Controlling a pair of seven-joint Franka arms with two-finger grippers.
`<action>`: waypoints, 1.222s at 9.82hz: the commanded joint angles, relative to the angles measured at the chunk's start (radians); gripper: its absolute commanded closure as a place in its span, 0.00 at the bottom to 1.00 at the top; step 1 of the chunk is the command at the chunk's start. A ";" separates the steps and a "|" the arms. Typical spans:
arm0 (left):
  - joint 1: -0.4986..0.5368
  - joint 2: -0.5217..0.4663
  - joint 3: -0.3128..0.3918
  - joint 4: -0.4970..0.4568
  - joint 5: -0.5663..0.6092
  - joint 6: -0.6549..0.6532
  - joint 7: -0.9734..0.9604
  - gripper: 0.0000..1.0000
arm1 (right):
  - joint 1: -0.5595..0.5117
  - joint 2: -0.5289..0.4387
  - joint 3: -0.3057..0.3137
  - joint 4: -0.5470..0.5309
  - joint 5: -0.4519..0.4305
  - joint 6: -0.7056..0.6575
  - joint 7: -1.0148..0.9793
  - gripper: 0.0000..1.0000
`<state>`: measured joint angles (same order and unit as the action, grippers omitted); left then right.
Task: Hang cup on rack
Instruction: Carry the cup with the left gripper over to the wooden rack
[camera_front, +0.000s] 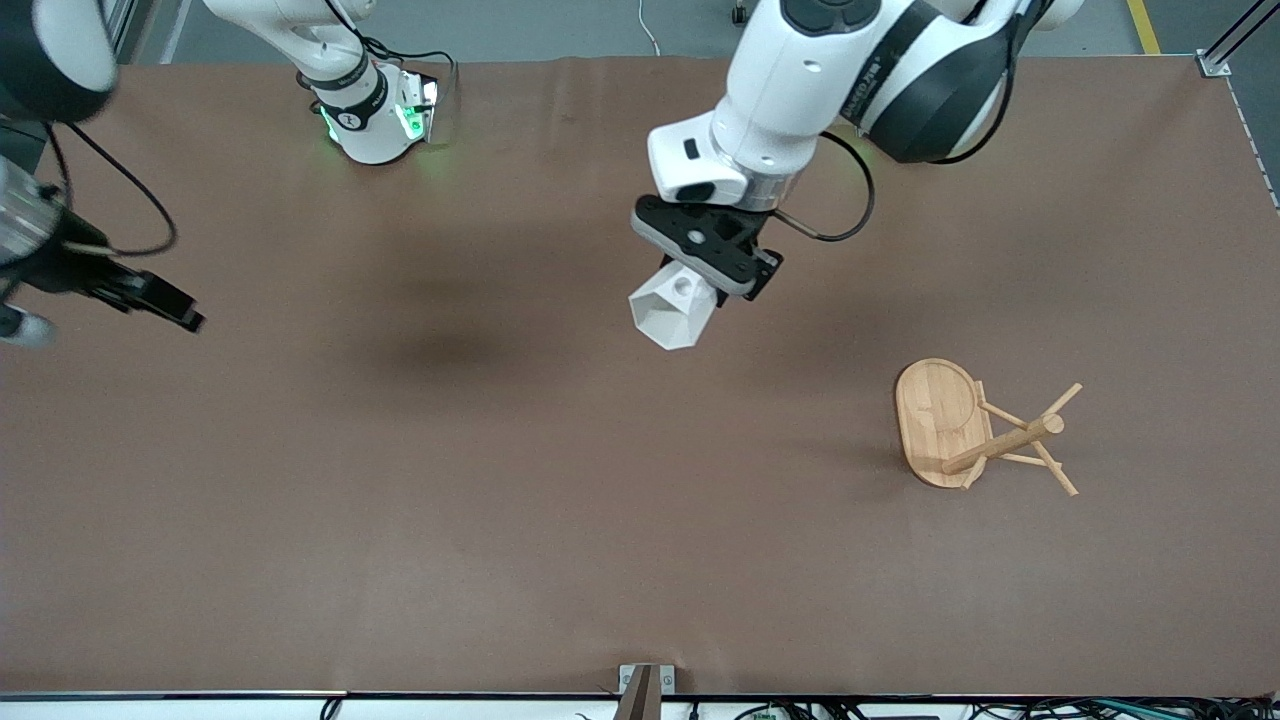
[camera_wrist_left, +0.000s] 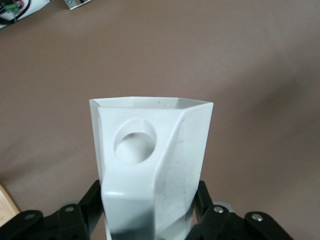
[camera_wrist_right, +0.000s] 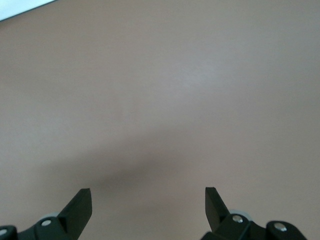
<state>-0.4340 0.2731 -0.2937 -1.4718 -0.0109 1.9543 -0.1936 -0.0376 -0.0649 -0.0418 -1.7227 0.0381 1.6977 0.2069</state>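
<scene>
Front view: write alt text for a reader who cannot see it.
The left claw holds the white cup in the air over the brown table. The bamboo rack stands toward the left arm's end; the right claw is moving, open.

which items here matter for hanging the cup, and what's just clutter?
Job:
- cup, held in the air by the shut left gripper
- rack, standing toward the left arm's end of the table

Not in play:
- right gripper, open, empty, moving over the right arm's end of the table
</scene>
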 joint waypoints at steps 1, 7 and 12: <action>0.015 -0.041 -0.001 -0.077 0.014 -0.012 -0.101 0.99 | -0.051 0.005 0.003 0.167 -0.017 -0.184 -0.060 0.00; 0.170 -0.091 0.010 -0.260 0.012 -0.003 0.009 0.98 | -0.019 0.008 0.002 0.265 -0.033 -0.293 -0.086 0.00; 0.198 -0.032 0.122 -0.355 -0.007 0.155 0.247 0.98 | -0.018 0.010 0.008 0.262 -0.069 -0.289 -0.103 0.00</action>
<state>-0.2343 0.2153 -0.1994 -1.7858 -0.0041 2.0615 -0.0009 -0.0590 -0.0554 -0.0376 -1.4689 -0.0065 1.4168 0.1125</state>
